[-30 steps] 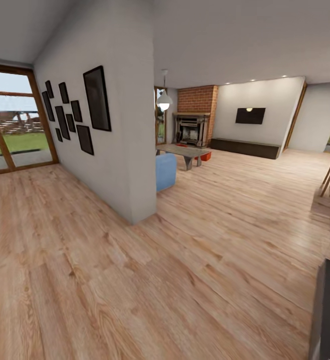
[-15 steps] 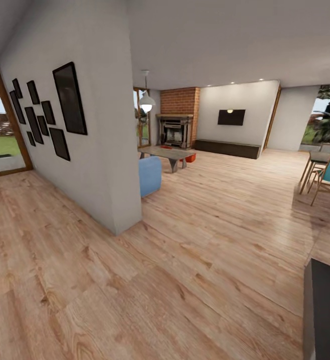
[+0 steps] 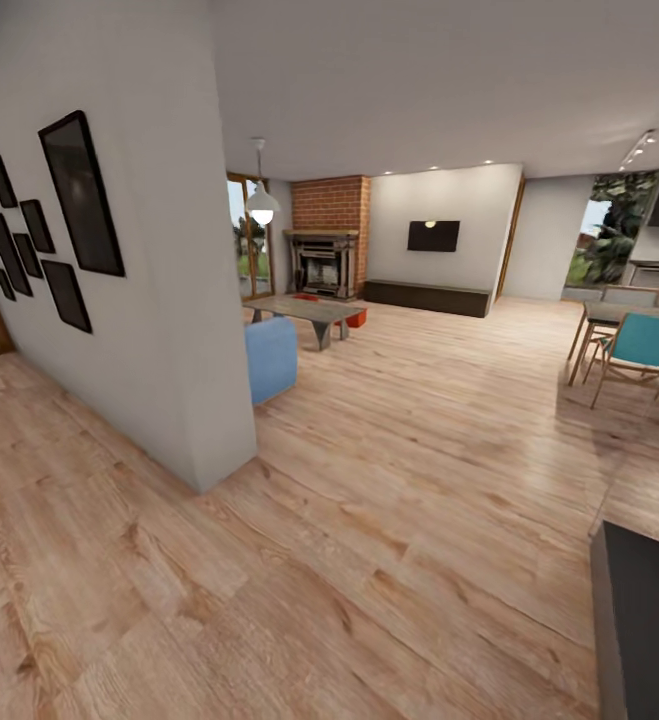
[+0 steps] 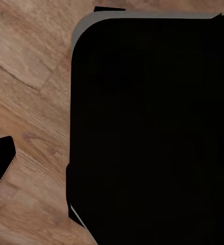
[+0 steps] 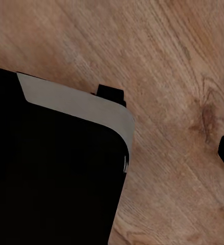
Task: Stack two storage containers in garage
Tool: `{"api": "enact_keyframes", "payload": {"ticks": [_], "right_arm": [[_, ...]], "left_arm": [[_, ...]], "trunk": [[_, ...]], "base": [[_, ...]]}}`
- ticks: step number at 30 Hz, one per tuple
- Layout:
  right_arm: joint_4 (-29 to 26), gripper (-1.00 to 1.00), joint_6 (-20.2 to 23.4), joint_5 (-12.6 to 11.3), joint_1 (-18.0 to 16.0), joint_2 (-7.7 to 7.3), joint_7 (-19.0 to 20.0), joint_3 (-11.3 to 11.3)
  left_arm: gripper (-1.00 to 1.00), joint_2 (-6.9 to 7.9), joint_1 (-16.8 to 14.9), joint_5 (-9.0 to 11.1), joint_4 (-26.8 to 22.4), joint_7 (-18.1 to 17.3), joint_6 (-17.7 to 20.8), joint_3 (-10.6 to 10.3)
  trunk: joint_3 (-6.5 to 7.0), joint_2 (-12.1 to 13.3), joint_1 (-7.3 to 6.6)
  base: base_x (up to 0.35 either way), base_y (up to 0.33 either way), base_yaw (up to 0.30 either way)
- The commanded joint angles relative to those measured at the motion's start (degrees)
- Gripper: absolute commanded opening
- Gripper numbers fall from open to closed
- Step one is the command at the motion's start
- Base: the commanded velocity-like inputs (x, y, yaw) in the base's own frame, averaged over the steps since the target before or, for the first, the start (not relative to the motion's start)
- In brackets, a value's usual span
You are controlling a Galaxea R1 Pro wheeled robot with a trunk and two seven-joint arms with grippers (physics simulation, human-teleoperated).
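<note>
Containers: sitting as small red-orange shapes on the wood-plank floor [image 3: 399, 470] at the far end of the living room; one storage container [image 3: 355, 317] showing just beside the coffee table [image 3: 304, 309], a second red-orange sliver [image 3: 307, 296] peeking past the tabletop in front of the brick fireplace [image 3: 326, 255].
Near left: standing close, a white partition wall [image 3: 159, 300] carrying black picture frames [image 3: 81, 195].
Sofa: showing as a blue end [image 3: 270, 358] past the wall's edge.
Far wall: carrying a dark TV [image 3: 433, 236] over a low dark bench.
Right side: standing by a table, a teal chair [image 3: 647, 345].
Wrist views: looking down on plank flooring beside a black, grey-edged body [image 4: 152, 127].
Grippers: impossible to tell how far apart the fingers are or whether anything is held.
</note>
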Motion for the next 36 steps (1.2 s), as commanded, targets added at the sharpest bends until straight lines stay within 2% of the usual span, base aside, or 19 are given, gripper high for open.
{"api": "enact_keyframes", "payload": {"ticks": [1,6,22,36], "right_arm": [[0.17,1.00,-0.32,-0.49,-0.06,0.03,0.03,0.48],[0.17,1.00,-0.32,-0.49,-0.06,0.03,0.03,0.48],[0.17,1.00,-0.32,-0.49,-0.06,0.03,0.03,0.48],[0.17,1.00,-0.32,-0.48,-0.06,-0.01,0.03,0.48]], "left_arm": [[1.00,0.00,-0.01,0.42,-0.01,-0.03,-0.13,0.00],[1.00,0.00,-0.01,0.42,-0.01,-0.01,-0.13,0.00],[1.00,0.06,-0.01,0.42,-0.01,-0.02,-0.13,0.00],[1.00,0.01,-0.01,0.42,-0.01,-0.02,-0.13,0.00]], "trunk": [[-0.05,-0.02,0.03],[-0.05,-0.02,0.03],[-0.05,-0.02,0.03],[-0.05,-0.02,0.03]], "base": [[0.325,0.000,-0.015],[0.325,0.000,-0.064],[0.325,0.000,-0.229],[0.325,0.000,-0.022]]}}
